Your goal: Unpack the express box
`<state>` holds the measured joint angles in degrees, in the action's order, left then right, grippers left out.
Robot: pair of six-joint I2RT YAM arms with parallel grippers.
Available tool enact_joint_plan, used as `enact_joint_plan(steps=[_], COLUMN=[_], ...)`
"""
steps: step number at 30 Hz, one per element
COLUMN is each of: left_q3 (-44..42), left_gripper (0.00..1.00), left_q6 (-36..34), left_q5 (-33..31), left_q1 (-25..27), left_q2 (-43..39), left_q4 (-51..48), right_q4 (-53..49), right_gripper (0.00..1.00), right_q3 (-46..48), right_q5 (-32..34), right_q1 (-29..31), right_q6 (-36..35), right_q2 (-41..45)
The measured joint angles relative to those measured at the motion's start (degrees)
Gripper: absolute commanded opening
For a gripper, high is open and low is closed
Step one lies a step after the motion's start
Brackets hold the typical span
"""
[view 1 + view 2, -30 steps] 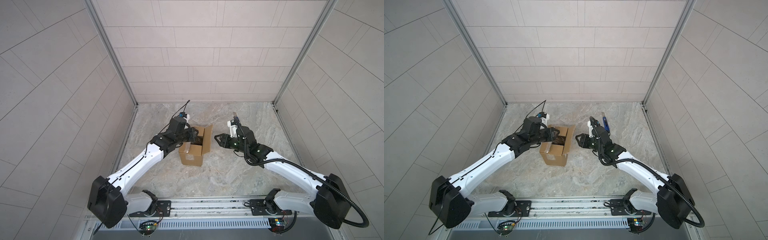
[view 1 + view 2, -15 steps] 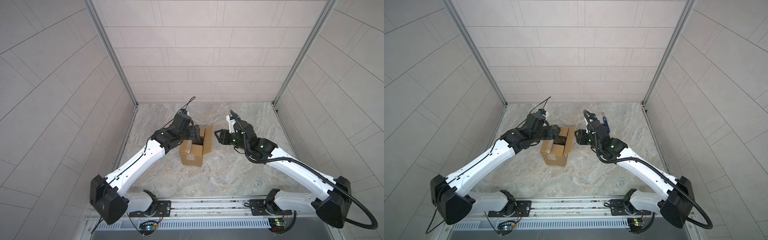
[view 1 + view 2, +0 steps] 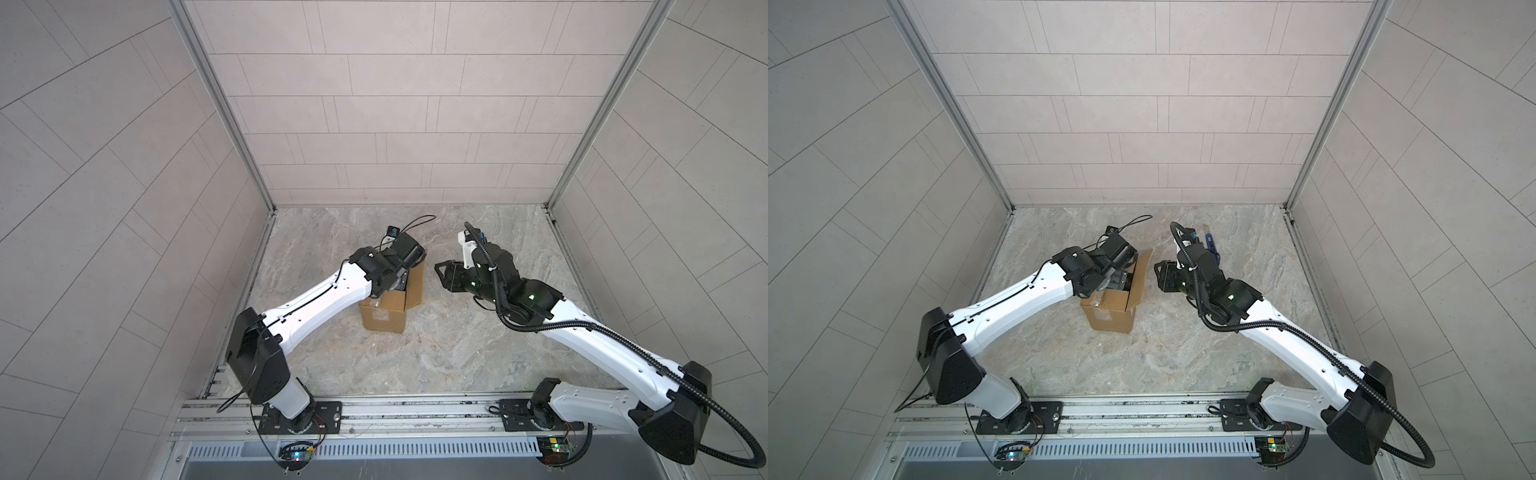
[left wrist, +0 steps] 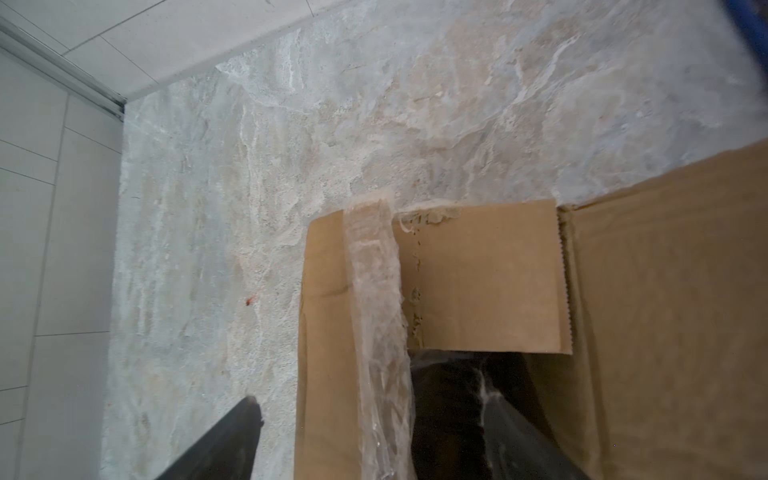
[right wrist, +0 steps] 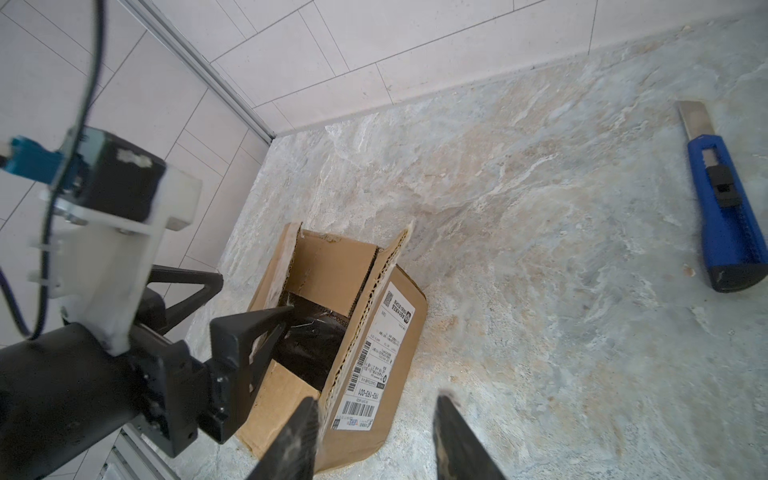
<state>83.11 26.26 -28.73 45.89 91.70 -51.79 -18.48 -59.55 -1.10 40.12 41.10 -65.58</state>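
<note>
left gripper (image 5: 254,293): jaws spread wide, nothing pinched. One finger (image 5: 249,332) reaches into the open top of the express box (image 5: 328,266). The other finger (image 5: 187,282) sits outside it, so the jaws straddle the box's side. The left wrist view agrees: one finger (image 4: 230,440) is over bare tabletop and the other is down over the box's opening, with a flap carrying crinkled clear tape (image 4: 374,311) between them.

right gripper (image 5: 376,401): jaws partly apart and empty. In both top views it hangs just beside the box's tall upright flap, with a gap showing and no contact (image 3: 442,272) (image 3: 1160,274).

The box stands on the tabletop (image 3: 415,365) a little left of centre, between the two grippers (image 3: 382,322) (image 3: 1111,318). Its top flaps are open, and the flap on the right gripper's side stands up. That flap's outer face carries a white shipping label (image 5: 374,365) with barcodes.

Contents (image 5: 316,340) are dark and glossy. Can't tell what they are.

A blue box cutter (image 5: 723,199) lies flat on the tabletop with its blade out, well apart from the box and behind the right wrist toward the back wall (image 3: 1210,245).
</note>
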Motion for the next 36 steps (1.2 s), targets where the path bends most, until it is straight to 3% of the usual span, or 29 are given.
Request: enact_joint_plan(steps=[16,24,31,33,36], left_q3=[2.1,2.1,1.6,0.4,-2.6], left_gripper=[0.72,0.42,0.05,0.00,0.00], left_q6=[-0.3,-1.0,-2.0,-2.3,-2.3], left_q5=[-6.1,-5.4,-2.9,-1.9,2.4], left_q1=[0.3,-0.2,-1.7,-2.9,-5.3], left_q2=[4.4,5.0,2.9,0.2,-4.5], left_q4=[-5.1,-5.3,-3.6,-2.5,1.0], right_q4=[0.0,-0.2,-0.2,-0.2,-0.7], right_gripper=[0.48,0.48,0.48,0.48,0.48], right_q3=[0.1,1.1,1.5,1.5,1.3], right_q5=[0.1,0.2,0.3,0.3,0.4], right_q1=[0.0,0.0,0.0,0.0,0.0], right_q6=[-0.2,-0.2,-0.2,-0.2,-0.4], right_q2=[0.4,1.2,2.2,2.3,2.3])
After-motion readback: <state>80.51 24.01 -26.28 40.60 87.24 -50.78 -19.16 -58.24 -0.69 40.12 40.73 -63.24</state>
